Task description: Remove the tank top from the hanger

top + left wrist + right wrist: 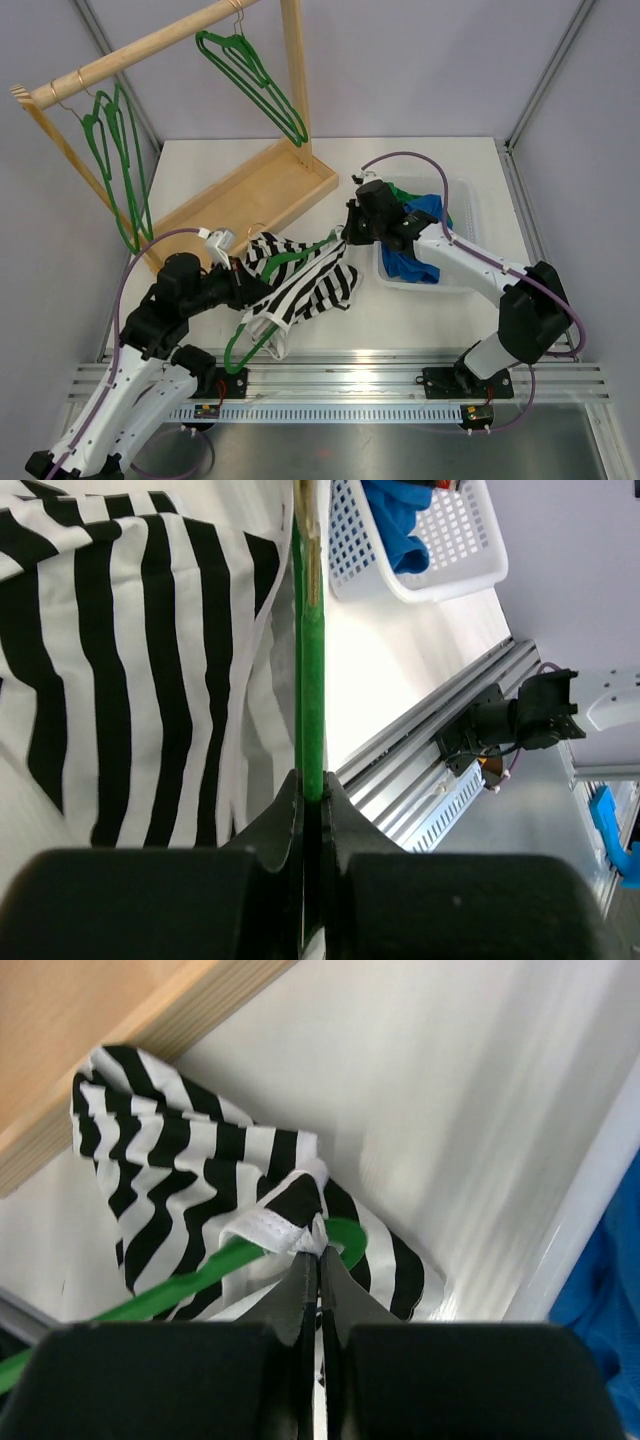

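I'm looking at the black-and-white striped tank top [312,285], which is held up between my grippers over the white table [400,312], between the wooden rack base [250,195] and the near rail. It is bunching into folds, its stripes running in several directions and a white hem showing along its edges. The green plastic hanger [243,342] is threading through it: one green loop is sticking out at the near side and another stretch is crossing the top of the cloth.

My left arm is reaching in low from the left, elbow bent, and the left gripper [310,785] is clamping tight on the hanger's green bar [310,680], with striped cloth [130,660] draping just beside the fingers. My right arm is stretching across from the right, passing over the white plastic basket [465,215] holding blue cloth [415,265]. The right gripper [318,1260] is pinching closed on the white-hemmed strap of the tank top [170,1180], right where it is wrapping over the curved end of the hanger [190,1275]. I cannot tell whether the fingers are also catching the green plastic there.
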